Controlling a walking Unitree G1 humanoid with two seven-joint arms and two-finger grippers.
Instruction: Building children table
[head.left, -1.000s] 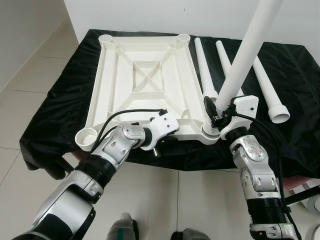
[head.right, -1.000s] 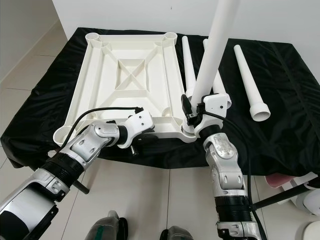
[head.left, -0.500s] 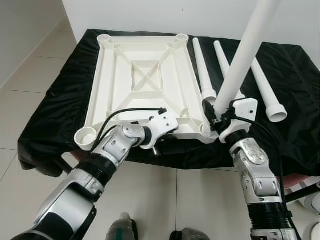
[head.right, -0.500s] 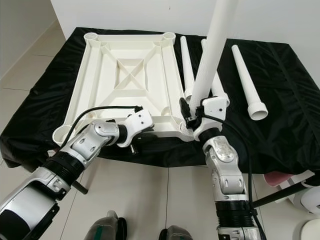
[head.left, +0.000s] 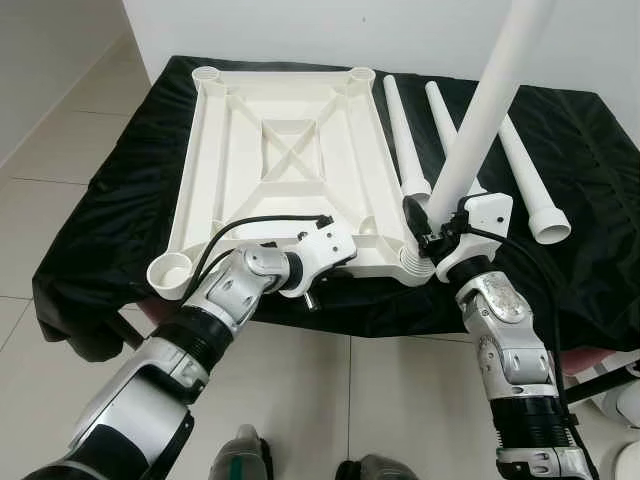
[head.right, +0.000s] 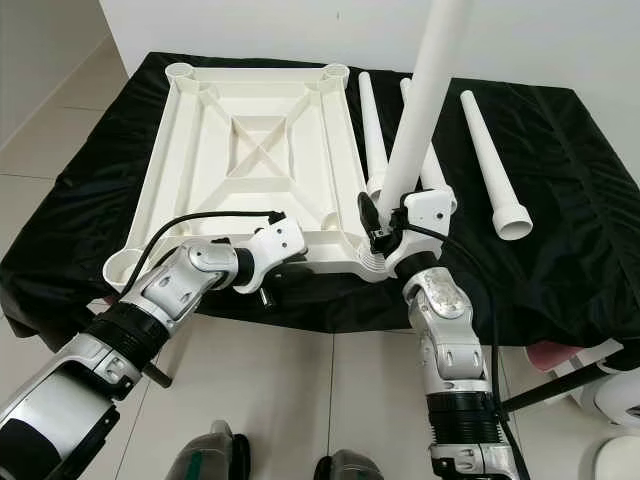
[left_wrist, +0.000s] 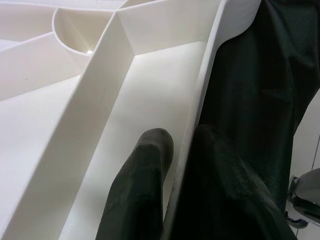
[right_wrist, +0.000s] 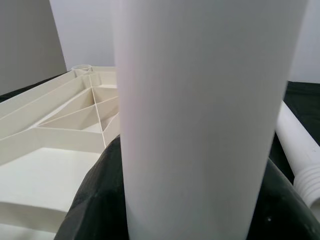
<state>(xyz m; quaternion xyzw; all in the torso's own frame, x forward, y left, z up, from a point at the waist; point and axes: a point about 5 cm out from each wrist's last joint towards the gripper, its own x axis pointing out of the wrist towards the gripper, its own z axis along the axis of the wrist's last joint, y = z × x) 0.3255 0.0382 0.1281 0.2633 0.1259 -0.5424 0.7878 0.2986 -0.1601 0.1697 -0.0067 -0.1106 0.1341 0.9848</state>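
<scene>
Tabletop inverted, white, ribbed; right gripper clasps upright leg

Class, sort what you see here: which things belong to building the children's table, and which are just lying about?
Belonging to the job:
- upside-down white tabletop, rim pinched by the left tool
- upright white leg, gripped by the right tool at a corner socket
- three loose white legs waiting on the cloth

Just lying about:
- black cloth
- white object on the floor

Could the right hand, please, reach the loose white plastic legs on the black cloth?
Probably not now: the right hand is shut on the upright white leg; the loose legs lie just beyond.
</scene>
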